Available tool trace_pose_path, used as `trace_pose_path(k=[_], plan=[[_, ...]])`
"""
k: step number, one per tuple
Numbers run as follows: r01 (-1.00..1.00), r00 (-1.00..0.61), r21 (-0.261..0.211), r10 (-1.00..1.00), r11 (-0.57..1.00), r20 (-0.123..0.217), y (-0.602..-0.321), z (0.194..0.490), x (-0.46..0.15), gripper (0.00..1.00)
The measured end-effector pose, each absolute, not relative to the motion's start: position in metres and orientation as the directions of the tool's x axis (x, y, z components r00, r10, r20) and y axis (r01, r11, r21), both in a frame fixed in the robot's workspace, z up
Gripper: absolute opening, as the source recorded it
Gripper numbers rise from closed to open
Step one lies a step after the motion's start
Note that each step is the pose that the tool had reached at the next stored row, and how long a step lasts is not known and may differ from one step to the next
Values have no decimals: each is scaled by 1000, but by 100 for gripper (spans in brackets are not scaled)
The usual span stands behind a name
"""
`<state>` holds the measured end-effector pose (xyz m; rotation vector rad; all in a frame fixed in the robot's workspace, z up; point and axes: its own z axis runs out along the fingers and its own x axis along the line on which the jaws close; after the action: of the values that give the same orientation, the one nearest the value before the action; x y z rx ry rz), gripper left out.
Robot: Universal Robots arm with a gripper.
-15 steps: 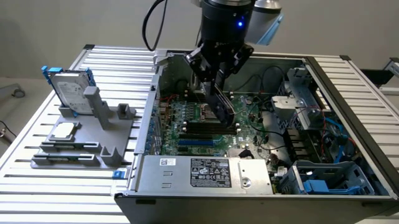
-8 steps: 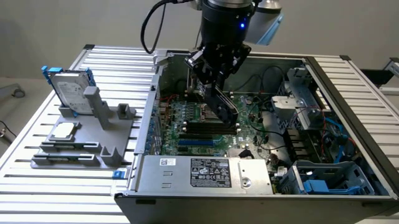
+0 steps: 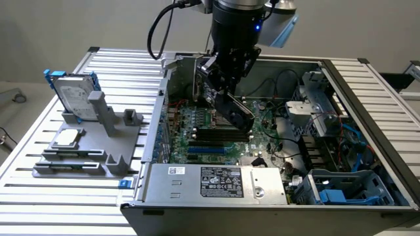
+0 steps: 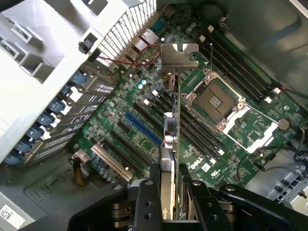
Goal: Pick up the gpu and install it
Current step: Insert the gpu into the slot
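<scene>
- Gpu (image 4: 172, 127) hangs edge-on above motherboard (image 4: 118, 113), clamped between the partly closed fingers of the claw (image 4: 169, 192).
- Judged best: card upright, edge parallel to blue slot (image 4: 143, 129).

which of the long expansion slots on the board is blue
The slot seen just beside the held gpu, on its rear-bracket side; the long slots around it are black.

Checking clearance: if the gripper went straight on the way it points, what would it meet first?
Probably the motherboard, with the gpu clamped in the gripper touching first; depth is unclear.
</scene>
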<state>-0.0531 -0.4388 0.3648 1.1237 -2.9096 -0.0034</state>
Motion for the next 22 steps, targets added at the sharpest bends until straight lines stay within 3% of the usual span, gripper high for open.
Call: trace_pose_path(k=[9, 22], plan=[[-777, -629, 6, -777, 629, 17, -439, 377, -53, 26], [-903, -430, 6, -903, 430, 17, -439, 370, -53, 26]])
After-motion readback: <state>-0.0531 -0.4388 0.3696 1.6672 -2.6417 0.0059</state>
